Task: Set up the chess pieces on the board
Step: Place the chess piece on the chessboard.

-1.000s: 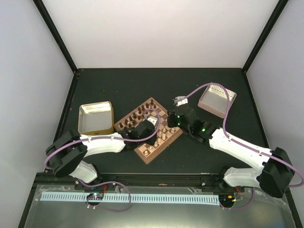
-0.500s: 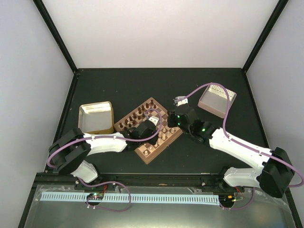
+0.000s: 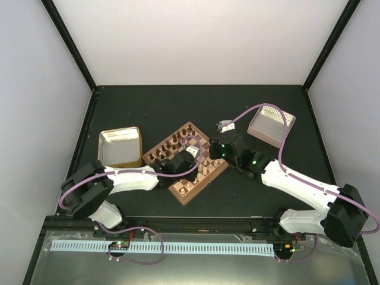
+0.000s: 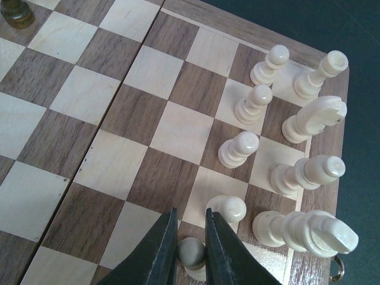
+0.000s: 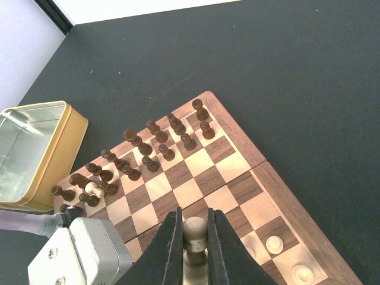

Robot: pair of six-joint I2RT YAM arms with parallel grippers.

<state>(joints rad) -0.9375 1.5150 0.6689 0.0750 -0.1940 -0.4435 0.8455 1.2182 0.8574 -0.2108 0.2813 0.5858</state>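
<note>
Overhead, board (image 3: 187, 200): lies cornerwise between the arms, one corner far, one near.
Dark pieces (image 5: 161, 136): stand upright in two rows along the far-left edge, with one pale stray pawn (image 5: 91, 189) among them at the left end.
Pale pieces (image 4: 306, 175): stand upright along the near-right edge, back row at the rim, pawns one row inward, not every square filled.
Left gripper (image 4: 191, 221): nearly closed, fingers pinching the round head of the left pawn (image 4: 192, 252).
Left pawn: upright, long axis vertical, head up between the fingers behind the tips; base down at the board in line with the pale pawn row, just beside the nearest pawn. Touching the square or not: cannot tell.
Right gripper (image 5: 194, 212): narrowed onto the right pawn (image 5: 195, 228), pads against its head.
Right pawn: upright, axis vertical, head just behind the fingertips, body below cut off by the frame edge; over the right half of the board, near the pale side.
Tin (image 3: 120, 147): just left of the board.
Bin (image 3: 270, 126): far right, apart from the board.
</note>
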